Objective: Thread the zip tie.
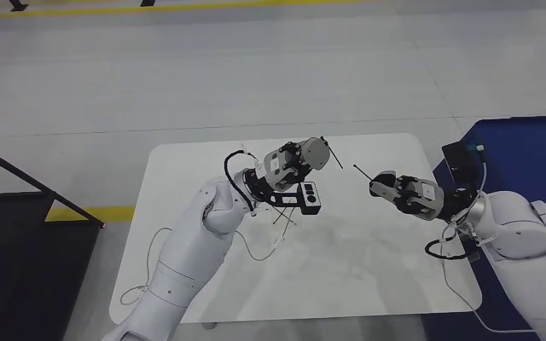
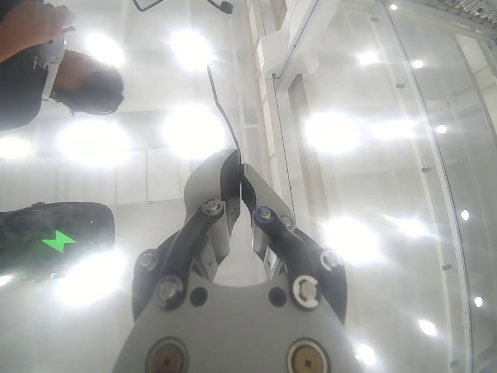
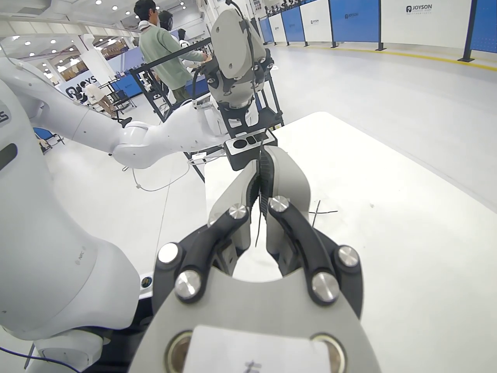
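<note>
We are holding both grippers over the white table (image 1: pixel 375 264) near its far edge, tips facing across an open gap. The left gripper (image 2: pixel 240 164) is pinching a thin, slightly curved black zip tie (image 2: pixel 221 106) that is poking past its tips. The right gripper (image 3: pixel 264 157) is clamping a second zip tie (image 3: pixel 258 230). Loose ties (image 3: pixel 316 212) are lying on the tabletop.

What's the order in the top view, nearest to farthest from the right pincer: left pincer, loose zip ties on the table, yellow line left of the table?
1. Left pincer, facing the right pincer.
2. Loose zip ties, lying flat on the table.
3. Yellow line, on the floor off its left edge.
</note>
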{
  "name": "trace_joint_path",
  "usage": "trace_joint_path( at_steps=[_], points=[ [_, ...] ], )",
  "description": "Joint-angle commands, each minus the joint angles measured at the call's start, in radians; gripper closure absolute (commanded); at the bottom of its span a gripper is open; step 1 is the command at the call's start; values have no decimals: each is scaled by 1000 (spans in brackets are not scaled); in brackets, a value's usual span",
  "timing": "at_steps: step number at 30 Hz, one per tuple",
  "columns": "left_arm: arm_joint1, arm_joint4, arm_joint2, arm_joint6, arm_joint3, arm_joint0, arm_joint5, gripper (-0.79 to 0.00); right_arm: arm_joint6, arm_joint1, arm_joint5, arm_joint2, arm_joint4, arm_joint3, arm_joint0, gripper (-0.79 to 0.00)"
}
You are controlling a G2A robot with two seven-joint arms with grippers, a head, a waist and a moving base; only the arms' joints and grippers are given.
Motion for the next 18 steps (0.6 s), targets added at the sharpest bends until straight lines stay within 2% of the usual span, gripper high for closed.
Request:
trace_joint_path(
  at_steps=[1, 9, 12, 13, 15, 18],
  points=[
    [0, 0, 0, 0, 0, 0, 0, 0, 0, 0, 0, 0, 0, 0, 0, 0],
    [0, -5, 1, -4, -11, 6, 2, 0, 3, -1, 11, -9, 15, -8, -7, 0],
    [8, -39, -8, 25, -28, 13, 94, 0, 140, 12, 33, -23, 137, -5, 17, 0],
    [12, -52, -18, 35, -38, 12, 94, 0, 198, 17, 57, -24, 195, 12, 36, 0],
    [24, -117, -15, 63, -70, 20, 94, 0, 349, 29, 120, -33, 336, 36, 85, 0],
    [53, -205, -3, 156, -129, 14, 94, 0, 536, 45, 283, -55, 491, 62, 167, 0]
  ],
)
